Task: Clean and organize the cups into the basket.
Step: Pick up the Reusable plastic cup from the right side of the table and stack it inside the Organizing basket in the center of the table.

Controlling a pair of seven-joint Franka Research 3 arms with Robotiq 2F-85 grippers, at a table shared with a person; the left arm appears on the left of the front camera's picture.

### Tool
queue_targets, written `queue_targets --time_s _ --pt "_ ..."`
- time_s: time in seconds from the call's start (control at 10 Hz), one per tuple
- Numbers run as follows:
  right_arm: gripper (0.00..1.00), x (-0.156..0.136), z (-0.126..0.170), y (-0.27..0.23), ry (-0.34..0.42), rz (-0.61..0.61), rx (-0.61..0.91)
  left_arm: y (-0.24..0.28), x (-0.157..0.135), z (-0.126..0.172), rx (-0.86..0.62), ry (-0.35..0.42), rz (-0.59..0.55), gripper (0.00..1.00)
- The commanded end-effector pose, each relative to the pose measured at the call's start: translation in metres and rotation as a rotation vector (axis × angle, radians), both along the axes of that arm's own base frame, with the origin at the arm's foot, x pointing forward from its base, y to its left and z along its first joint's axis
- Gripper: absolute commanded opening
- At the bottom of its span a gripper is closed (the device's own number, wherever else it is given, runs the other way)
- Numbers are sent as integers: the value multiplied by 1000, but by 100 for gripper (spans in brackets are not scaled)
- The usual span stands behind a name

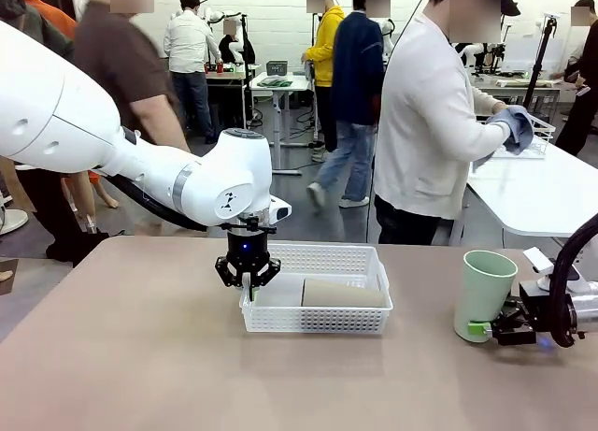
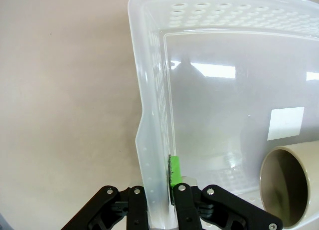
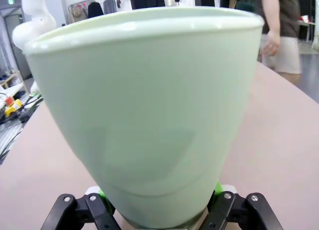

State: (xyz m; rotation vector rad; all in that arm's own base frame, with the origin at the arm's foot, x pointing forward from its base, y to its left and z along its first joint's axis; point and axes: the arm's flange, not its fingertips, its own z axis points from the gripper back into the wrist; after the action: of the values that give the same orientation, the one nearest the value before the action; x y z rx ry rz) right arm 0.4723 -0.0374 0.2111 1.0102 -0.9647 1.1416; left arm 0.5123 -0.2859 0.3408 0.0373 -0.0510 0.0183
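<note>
The white lattice basket sits mid-table. My left gripper points straight down and is shut on its left wall; in the left wrist view the wall runs between the fingers of that gripper. One tan cup lies on its side inside the basket, its open mouth facing left. The mint green cup stands upright at the table's right. My right gripper is shut on its base, and the cup rises between the fingers of that gripper.
A person stands behind the far edge with a blue-grey cloth in hand. A second white table lies back right. The brown tabletop stretches left and in front of the basket.
</note>
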Motion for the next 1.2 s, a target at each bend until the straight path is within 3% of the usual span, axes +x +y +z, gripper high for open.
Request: queue_targets --time_s 0.0,0.1,0.3,0.4,0.5,0.7,0.9,1.1 --pt "34 7 0 -1 12 -17 19 1 -1 -2 5 2 -7 0" --pt "0 7 0 -4 13 -23 27 1 -1 -2 5 2 -7 0" --pt "0 -21 -1 -28 61 -21 9 1 -1 -2 5 2 -7 0" --pt "70 -43 -2 -43 98 -46 -20 1 -1 -2 5 2 -7 0" --pt "70 -64 4 -54 113 -84 -42 1 -1 -2 5 2 -7 0" --pt "70 -95 43 -56 122 -139 -56 1 -1 -2 5 2 -7 0" --pt "70 -113 100 -35 118 -135 -87 1 -1 -2 5 2 -7 0" --pt "70 -110 169 -18 43 -115 -136 1 -1 -2 5 2 -7 0"
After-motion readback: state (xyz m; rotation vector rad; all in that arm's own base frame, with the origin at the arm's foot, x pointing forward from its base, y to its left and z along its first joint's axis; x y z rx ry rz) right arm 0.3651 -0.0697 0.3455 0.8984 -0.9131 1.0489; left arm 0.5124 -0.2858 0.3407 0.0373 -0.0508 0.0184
